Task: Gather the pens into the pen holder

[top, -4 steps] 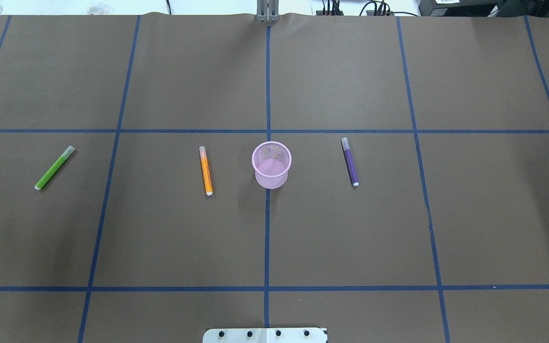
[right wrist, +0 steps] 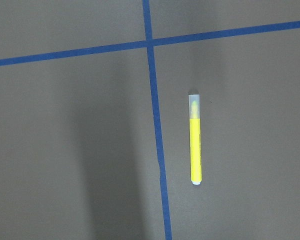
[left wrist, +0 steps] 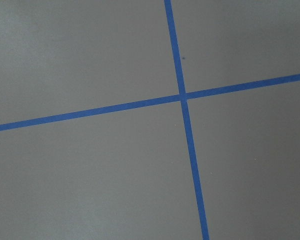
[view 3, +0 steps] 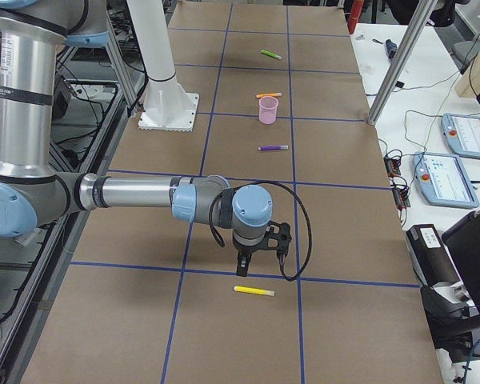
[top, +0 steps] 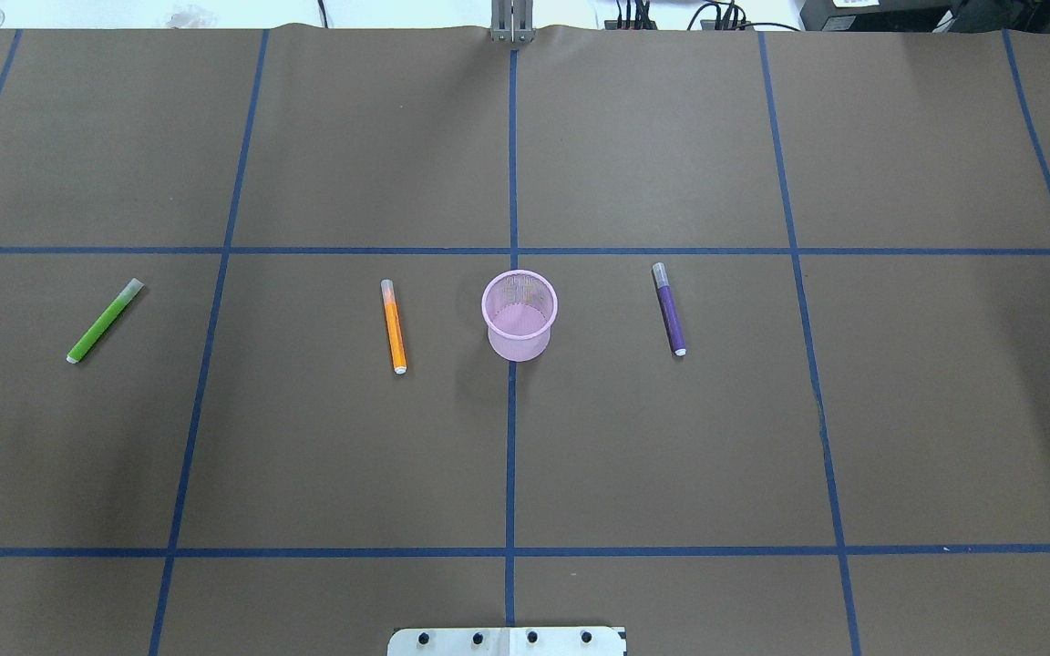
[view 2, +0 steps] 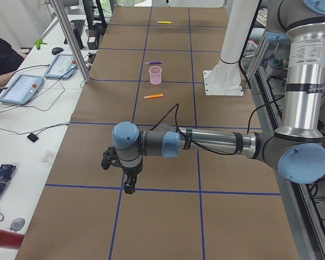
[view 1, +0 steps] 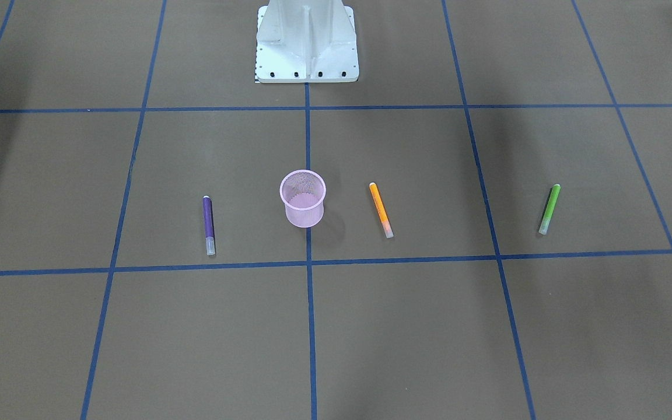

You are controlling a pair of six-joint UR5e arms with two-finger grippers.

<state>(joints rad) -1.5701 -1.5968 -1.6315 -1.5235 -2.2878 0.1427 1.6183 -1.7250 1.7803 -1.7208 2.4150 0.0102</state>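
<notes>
The pink mesh pen holder [top: 519, 314] stands upright mid-table with no pen in it. An orange pen [top: 394, 326] lies just left of it, a purple pen [top: 669, 308] to its right and a green pen [top: 104, 321] far left. A yellow pen [right wrist: 195, 140] lies alone near the table's right end, and my right gripper [view 3: 256, 268] hangs well above and beside it. My left gripper [view 2: 129, 187] hangs high over a tape crossing near the table's left end, far from every pen. I cannot tell whether either gripper is open or shut.
The robot's white pedestal [view 1: 307, 44] stands at the near edge in front of the holder. Blue tape lines grid the brown table cover. A side bench holds tablets [view 2: 21, 89] and cables, a person's arm [view 2: 2, 54] rests there, and an aluminium post [view 2: 70, 38] rises at the table's edge.
</notes>
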